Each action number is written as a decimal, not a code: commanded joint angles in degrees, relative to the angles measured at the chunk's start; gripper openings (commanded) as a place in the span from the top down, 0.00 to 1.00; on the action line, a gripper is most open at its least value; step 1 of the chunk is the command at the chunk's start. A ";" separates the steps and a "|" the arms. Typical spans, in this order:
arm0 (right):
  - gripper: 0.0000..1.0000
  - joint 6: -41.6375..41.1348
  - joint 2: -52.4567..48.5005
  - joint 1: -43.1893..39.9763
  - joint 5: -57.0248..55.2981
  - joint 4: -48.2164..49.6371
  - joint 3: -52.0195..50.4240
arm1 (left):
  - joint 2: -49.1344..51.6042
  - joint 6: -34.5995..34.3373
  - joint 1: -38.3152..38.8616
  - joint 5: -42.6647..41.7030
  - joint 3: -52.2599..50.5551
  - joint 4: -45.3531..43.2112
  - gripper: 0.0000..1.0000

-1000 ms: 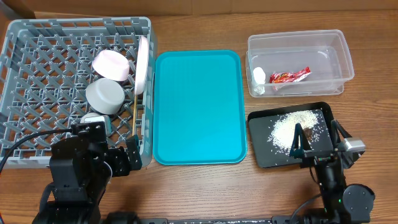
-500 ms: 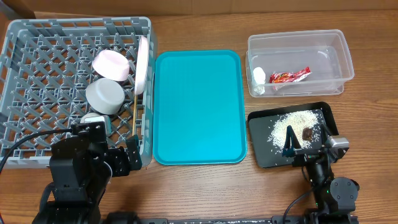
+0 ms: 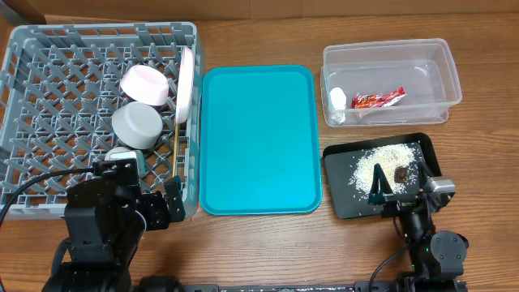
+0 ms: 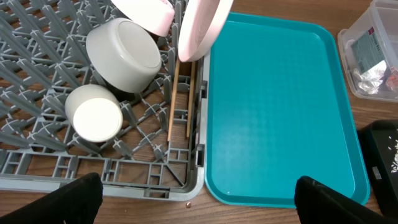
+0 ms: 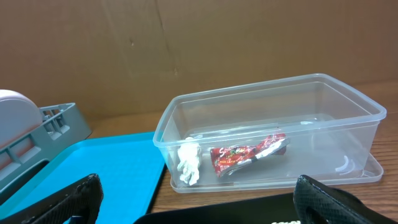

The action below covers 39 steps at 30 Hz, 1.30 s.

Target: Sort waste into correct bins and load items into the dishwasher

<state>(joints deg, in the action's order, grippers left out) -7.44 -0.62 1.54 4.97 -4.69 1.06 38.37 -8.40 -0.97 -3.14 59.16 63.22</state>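
The grey dish rack (image 3: 49,81) holds the white plate (image 3: 186,81) on edge, the pink dish (image 3: 144,83), the grey-white bowl (image 3: 136,124), the white cup (image 4: 94,118) and two chopsticks (image 4: 174,106). The clear tub (image 3: 442,57) holds the red wrapper (image 3: 377,99) and the white scrap (image 3: 337,100). The black tray (image 3: 336,203) holds rice (image 3: 375,166) and the brown lump (image 3: 401,172). My left gripper (image 4: 199,208) is open and empty over the rack's front right corner. My right gripper (image 3: 401,193) is open and empty above the black tray's front edge.
The flat teal tray (image 3: 258,138) lies between the rack and the two bins, with nothing on it. The tub stands behind the black tray at the right. A cardboard wall (image 5: 186,43) backs the table.
My right gripper has come down and a little left, uncovering the brown lump on the rice. The left arm has not moved.
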 commanded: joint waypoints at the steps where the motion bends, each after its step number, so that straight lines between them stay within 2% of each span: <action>1: 0.00 0.20 0.46 -0.22 -0.42 0.28 -0.61 | -0.13 1.09 0.26 0.59 -0.07 -0.02 0.00; 27: 0.00 0.20 0.46 -0.22 -0.42 0.28 -0.61 | -1.92 1.14 0.26 1.77 -1.36 0.35 0.00; 32: 0.00 0.20 0.46 -0.22 -0.42 0.28 -0.61 | -8.15 1.11 0.31 3.56 -9.99 -2.89 0.00; 39: 0.00 0.20 0.46 -0.22 -0.42 0.28 -0.61 | -22.08 -1.46 1.05 2.93 -27.82 -15.02 0.00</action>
<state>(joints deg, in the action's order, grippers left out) -7.44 -0.62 1.52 4.95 -4.67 1.06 21.04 -8.88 -0.73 -0.91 36.53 51.22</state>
